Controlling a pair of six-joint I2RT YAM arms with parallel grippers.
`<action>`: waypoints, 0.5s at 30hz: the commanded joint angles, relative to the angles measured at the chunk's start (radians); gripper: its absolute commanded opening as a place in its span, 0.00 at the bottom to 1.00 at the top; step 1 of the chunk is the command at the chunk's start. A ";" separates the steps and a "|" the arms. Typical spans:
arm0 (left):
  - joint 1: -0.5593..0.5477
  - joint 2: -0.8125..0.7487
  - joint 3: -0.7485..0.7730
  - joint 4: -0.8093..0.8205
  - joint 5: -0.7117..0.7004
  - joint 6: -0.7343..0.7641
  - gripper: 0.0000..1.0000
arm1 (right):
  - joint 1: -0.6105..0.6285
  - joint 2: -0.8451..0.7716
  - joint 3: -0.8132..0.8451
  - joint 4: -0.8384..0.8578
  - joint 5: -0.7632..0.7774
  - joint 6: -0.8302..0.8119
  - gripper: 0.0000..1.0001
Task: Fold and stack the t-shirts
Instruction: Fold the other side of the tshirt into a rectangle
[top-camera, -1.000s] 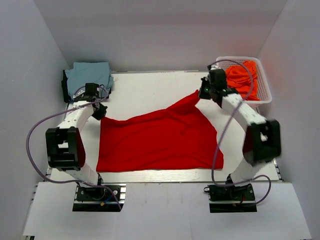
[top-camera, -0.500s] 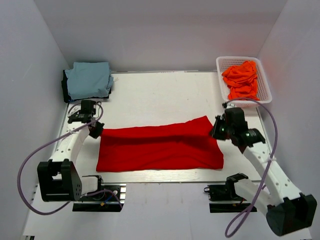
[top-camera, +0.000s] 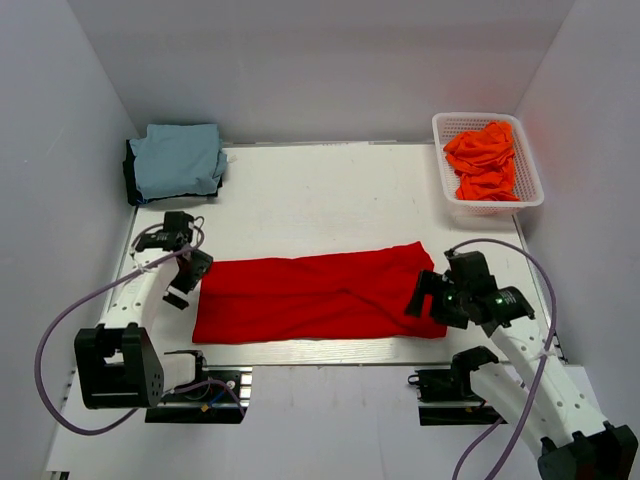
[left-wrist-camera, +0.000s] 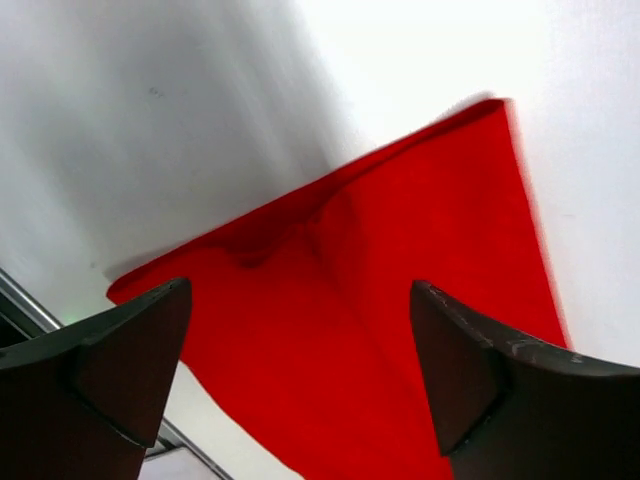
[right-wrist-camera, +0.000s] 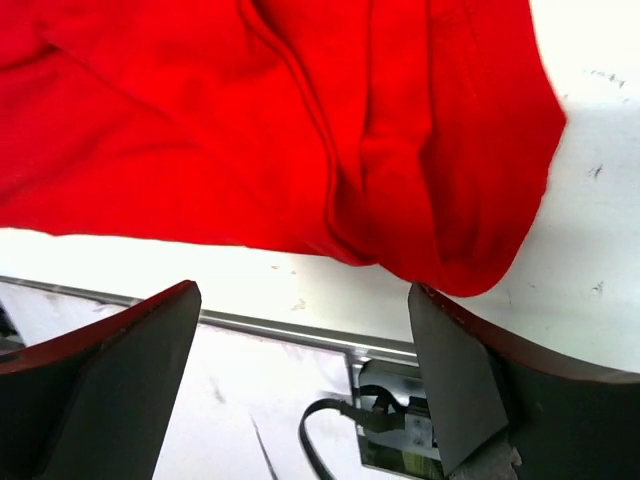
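A bright red t-shirt (top-camera: 320, 295) lies folded into a long band across the near half of the table. My left gripper (top-camera: 184, 283) stands open at its left end, and in the left wrist view the red cloth (left-wrist-camera: 420, 220) lies flat under the spread jaws of the gripper (left-wrist-camera: 300, 290). At the shirt's right end my right gripper (top-camera: 427, 299) is open too. In its wrist view the shirt's edge (right-wrist-camera: 250, 120) lies just beyond the gripper (right-wrist-camera: 302, 290), which holds nothing. A folded light blue t-shirt (top-camera: 178, 160) rests at the back left. Orange t-shirts (top-camera: 483, 158) are heaped in the basket.
The white mesh basket (top-camera: 532, 185) stands at the back right corner. A dark item lies under the blue shirt (top-camera: 131, 170). The table's metal front rail (right-wrist-camera: 280, 328) and the right arm's base with its cable (right-wrist-camera: 400, 425) sit just past the shirt's near edge. White walls enclose three sides.
Both grippers carried the shirt's far edge toward the near side, folding it into a band. They were shut on the cloth then. Now both have opened and let it go.
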 joint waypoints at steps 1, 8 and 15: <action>0.003 -0.022 0.098 -0.031 -0.007 -0.031 1.00 | 0.002 -0.001 0.099 -0.010 0.007 -0.014 0.90; -0.018 0.011 0.078 0.275 0.288 0.125 1.00 | 0.008 0.213 0.122 0.341 -0.063 -0.082 0.90; -0.061 0.203 -0.022 0.374 0.363 0.154 1.00 | 0.023 0.497 0.132 0.512 -0.075 -0.015 0.90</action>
